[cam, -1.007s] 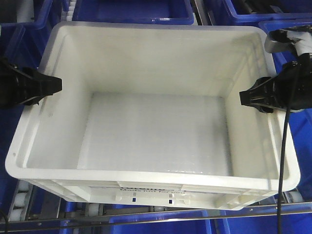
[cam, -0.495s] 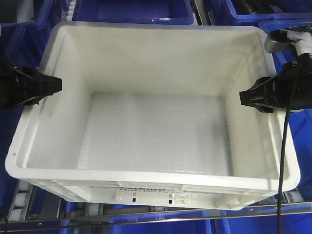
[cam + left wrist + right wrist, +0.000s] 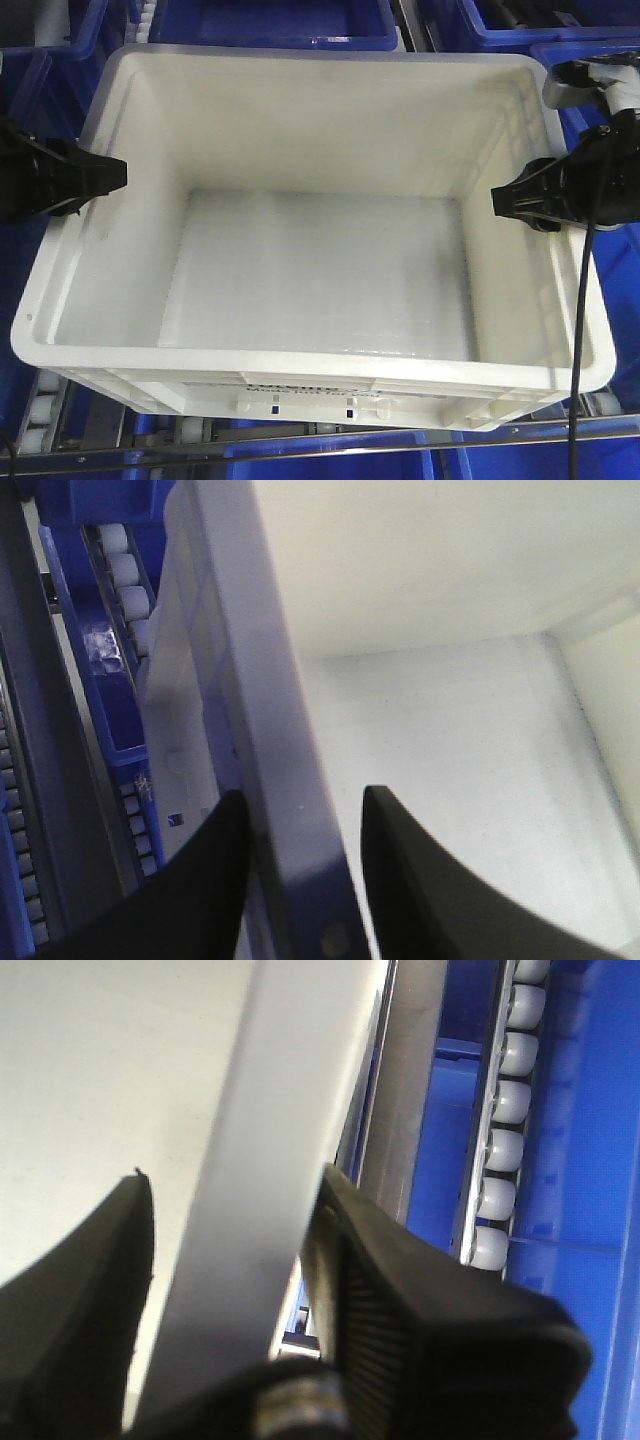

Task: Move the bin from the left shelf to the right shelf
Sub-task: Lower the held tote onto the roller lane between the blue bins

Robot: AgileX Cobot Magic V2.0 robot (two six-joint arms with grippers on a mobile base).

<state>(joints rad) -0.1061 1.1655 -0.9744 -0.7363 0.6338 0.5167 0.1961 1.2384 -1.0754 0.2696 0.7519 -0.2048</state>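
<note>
Bin held above roller shelf, both claws astride its end walls.
Nearest: metal rail & white rollers of the shelf, blue all round. Held above them is the white bin, open top up, long axis running L–R, printed side w/ ribbed rim toward the near edge. Left claw straddles the L wall, right claw the R wall; each w/ jaws clamped on the wall, both fingers against it. Behind: dark blue bins.
</note>
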